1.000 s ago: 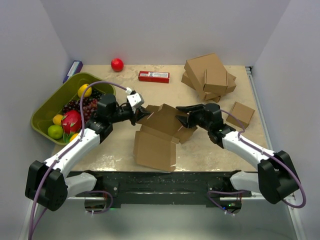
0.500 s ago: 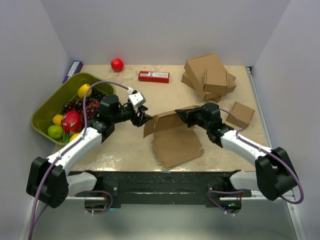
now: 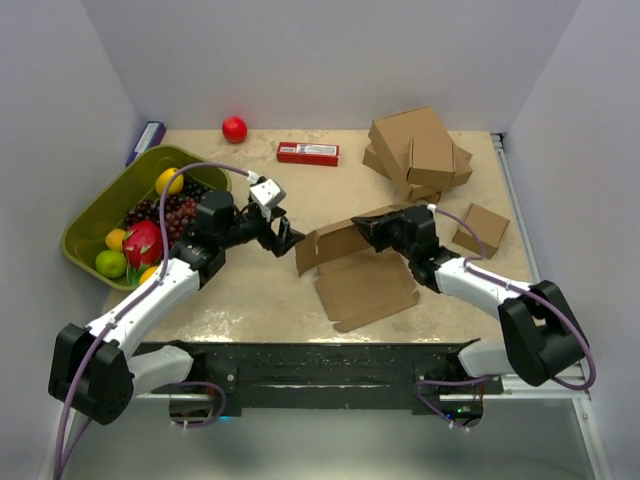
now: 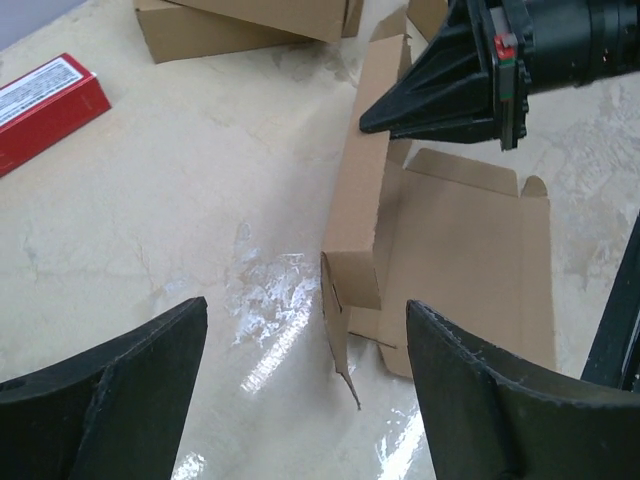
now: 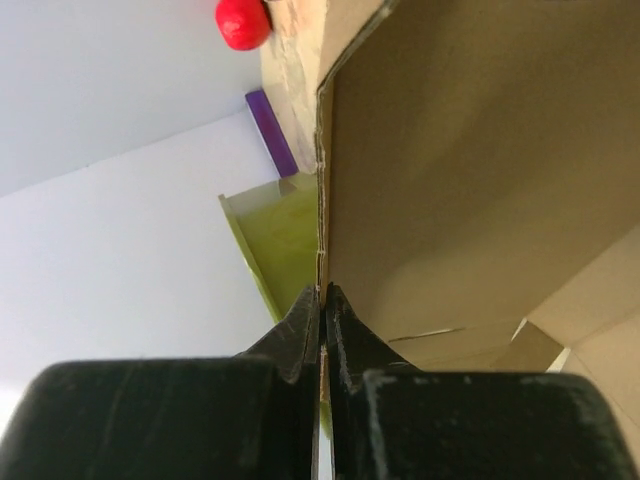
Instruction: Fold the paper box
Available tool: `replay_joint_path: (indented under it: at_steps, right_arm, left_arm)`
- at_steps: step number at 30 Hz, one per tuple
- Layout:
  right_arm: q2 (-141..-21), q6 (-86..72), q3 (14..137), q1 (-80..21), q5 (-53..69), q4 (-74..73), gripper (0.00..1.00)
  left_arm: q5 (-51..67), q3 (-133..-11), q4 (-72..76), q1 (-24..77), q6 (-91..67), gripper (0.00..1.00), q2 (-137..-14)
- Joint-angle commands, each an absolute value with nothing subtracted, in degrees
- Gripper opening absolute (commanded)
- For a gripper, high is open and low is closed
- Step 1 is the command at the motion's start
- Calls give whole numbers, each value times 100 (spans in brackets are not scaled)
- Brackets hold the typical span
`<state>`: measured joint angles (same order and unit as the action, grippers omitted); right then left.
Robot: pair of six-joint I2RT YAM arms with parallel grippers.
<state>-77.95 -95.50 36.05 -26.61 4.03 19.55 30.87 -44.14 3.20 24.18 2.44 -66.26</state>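
On the table (image 3: 250, 290), the right gripper (image 3: 364, 226) pinches the upright twelve-o'clock wall of the paper box (image 3: 365, 288), left gripper (image 3: 289, 240) gaping at nine; that thin edge-pinch may slip.

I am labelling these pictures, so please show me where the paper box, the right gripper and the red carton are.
paper box (image 3: 368, 290): top view, its flat lower panel.
right gripper (image 5: 322, 292): right wrist view, between its fingertips, shut on the flap.
red carton (image 3: 307, 153): top view, middle of its upper face.
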Motion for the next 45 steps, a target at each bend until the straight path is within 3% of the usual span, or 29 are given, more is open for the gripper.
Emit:
replay_joint_path:
  at_steps: [1,12,19,28,40,45]
  right_arm:
    - [-7708,-8930,3349,-2654,53,2888,0]
    - [-8253,-8227,2813,-2663,246,4780,0]
    - [-8227,-7770,2523,-2654,62,4799,0]
    - [-8253,-7585,2382,-2654,18,4746,0]
    - [-8341,-7611,2347,-2654,44,4843,0]
    - [-8385,-7646,2233,-2654,44,4966,0]
  left_arm:
    - [2453,-4474,509,2426,-447,85,-6372]
    - [2039,-4430,747,2338,-861,85,-6495]
    - [1706,-4123,967,2338,-1247,85,-6381]
    - [300,-3297,967,2329,-2188,85,-6109]
    - [1115,-2602,1809,2364,-2487,81,-6934]
    - [1441,-2487,2302,2452,-2531,74,-7488]
